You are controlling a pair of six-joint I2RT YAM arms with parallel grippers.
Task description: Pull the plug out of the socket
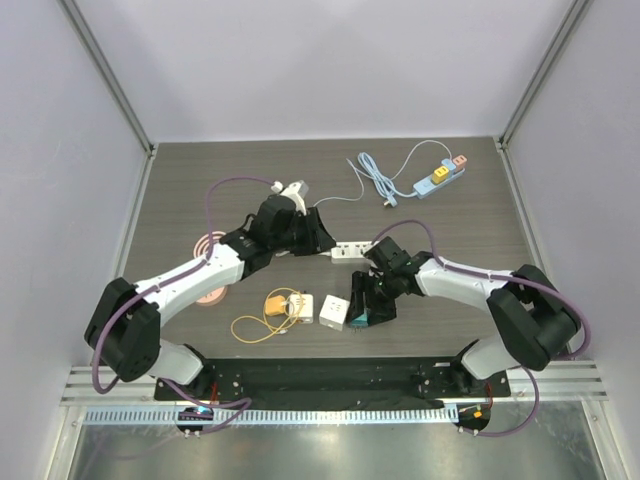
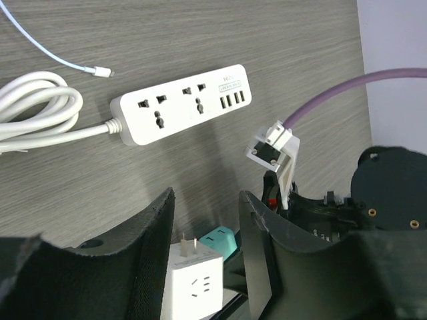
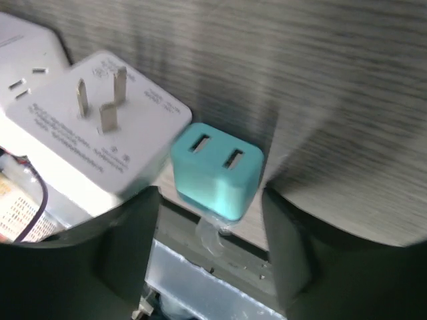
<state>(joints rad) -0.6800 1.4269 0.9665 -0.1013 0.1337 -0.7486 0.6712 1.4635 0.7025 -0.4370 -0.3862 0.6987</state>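
right gripper (image 3: 210,195): spread, teal plug (image 3: 217,167) lay between its jaws beside white adapter (image 3: 100,127) | left gripper (image 2: 207,200): spread, held nothing, white power strip (image 2: 180,103) lay beyond it, apart

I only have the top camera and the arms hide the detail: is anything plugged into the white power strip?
Observer: No. The left wrist view shows the white power strip with every socket and USB port bare.
Operator: What sits under the right claw?
Observer: A teal charger with two USB slots facing the camera. The right claw is open, one finger on each side of the charger.
Operator: And the white block next to it?
Observer: That is a white adapter, lying with its three prongs pointing toward the back of the table.
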